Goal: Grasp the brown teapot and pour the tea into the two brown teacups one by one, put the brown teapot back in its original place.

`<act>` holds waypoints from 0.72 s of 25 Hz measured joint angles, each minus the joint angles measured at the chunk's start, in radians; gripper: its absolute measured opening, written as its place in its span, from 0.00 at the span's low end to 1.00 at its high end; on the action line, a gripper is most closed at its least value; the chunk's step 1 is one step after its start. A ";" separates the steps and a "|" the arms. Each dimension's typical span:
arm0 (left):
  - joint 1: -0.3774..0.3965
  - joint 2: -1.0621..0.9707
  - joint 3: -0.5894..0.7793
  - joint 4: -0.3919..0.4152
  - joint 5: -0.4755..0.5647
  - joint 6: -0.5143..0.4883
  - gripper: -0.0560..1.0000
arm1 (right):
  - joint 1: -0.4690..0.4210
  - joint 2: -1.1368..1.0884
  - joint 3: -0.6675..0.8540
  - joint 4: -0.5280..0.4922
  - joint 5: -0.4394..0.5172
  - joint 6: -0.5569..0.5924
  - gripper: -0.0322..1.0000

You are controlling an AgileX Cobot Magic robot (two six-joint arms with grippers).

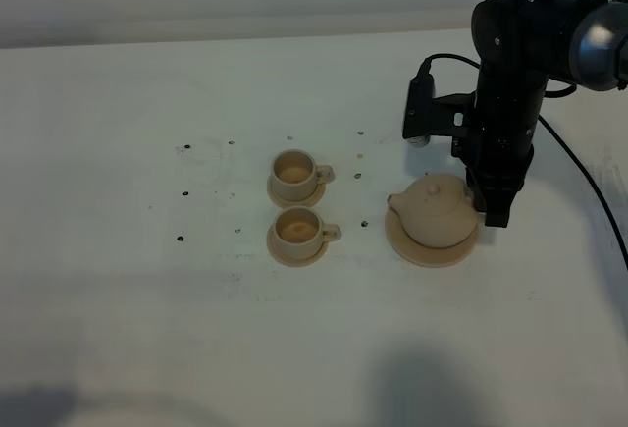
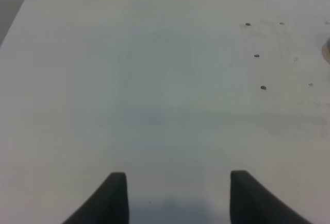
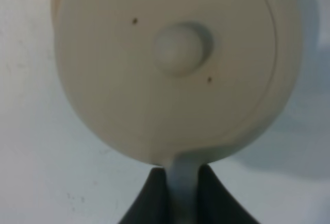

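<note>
While the left gripper (image 2: 178, 175) hangs spread over the bare table (image 2: 154, 80) and holds nothing, the far teacup (image 1: 294, 174) and the near teacup (image 1: 297, 231) stand on small saucers left of centre, close together. To their right the teapot (image 1: 439, 209) appears seated on its large saucer (image 1: 407, 248), spout toward the cups. The right gripper (image 3: 180, 175) pinches the loop handle (image 3: 183, 198). Probable faults: the narrow handle may pivot in the pinch on lifting, letting the pot swing. The lid (image 3: 180, 49) looks unsecured and may slide off at a steep tilt. With the cups so close, the stream may miss or the spout may knock one. No brand, label or writing is legible.
</note>
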 joint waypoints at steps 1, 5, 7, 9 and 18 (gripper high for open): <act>0.000 0.000 0.000 0.000 0.000 0.000 0.48 | 0.000 0.000 0.000 0.000 0.001 0.003 0.15; 0.000 0.000 0.000 0.000 0.000 0.000 0.48 | 0.000 0.000 0.000 0.004 0.000 0.005 0.15; 0.000 0.000 0.000 0.000 0.000 0.000 0.48 | 0.000 0.000 0.000 0.007 -0.006 0.005 0.15; 0.000 0.000 0.000 0.000 0.000 0.000 0.48 | 0.000 0.000 0.000 0.008 -0.011 0.005 0.15; 0.000 0.000 0.000 0.000 0.000 0.000 0.48 | -0.001 0.012 0.000 0.035 -0.002 0.039 0.15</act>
